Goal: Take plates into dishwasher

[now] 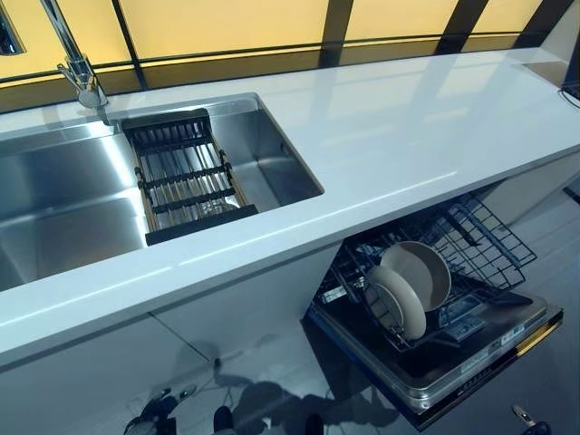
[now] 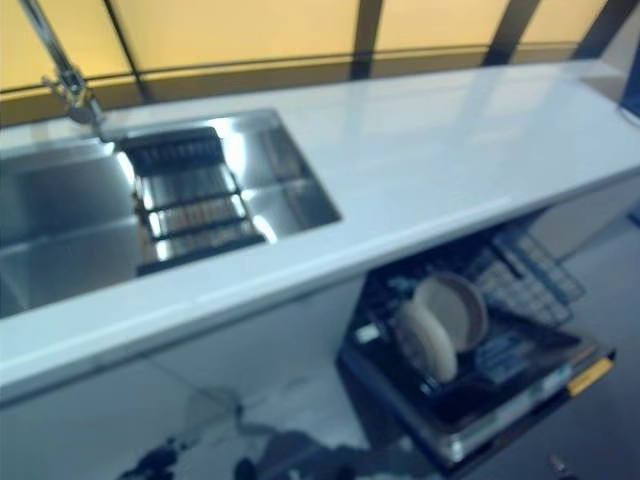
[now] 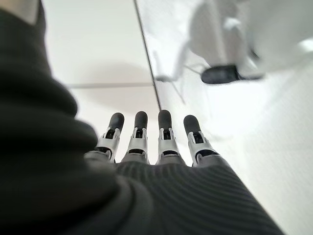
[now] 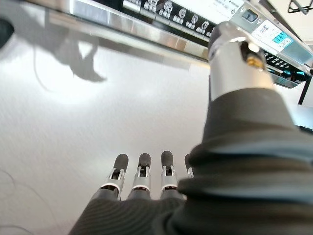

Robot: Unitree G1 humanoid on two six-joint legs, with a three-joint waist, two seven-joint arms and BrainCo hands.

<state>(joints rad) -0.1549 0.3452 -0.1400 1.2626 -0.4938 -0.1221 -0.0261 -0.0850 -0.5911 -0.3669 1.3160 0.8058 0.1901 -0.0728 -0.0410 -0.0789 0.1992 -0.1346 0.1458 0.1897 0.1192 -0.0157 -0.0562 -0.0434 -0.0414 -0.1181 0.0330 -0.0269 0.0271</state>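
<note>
Hands low, partly in head views at bottom edge — left hand (image 3: 151, 142) and right hand (image 4: 142, 183) each seen clearly only in own wrist view, fingers straight, empty, pointing at floor. Two plates (image 1: 410, 285) on edge in rack (image 1: 480, 240) of open dishwasher (image 1: 462, 358), below desk (image 1: 399, 136), robot's right. Right hand nearer, by door edge. No plate seen in sink (image 1: 63, 195) or on desk — loading looks done.
</note>
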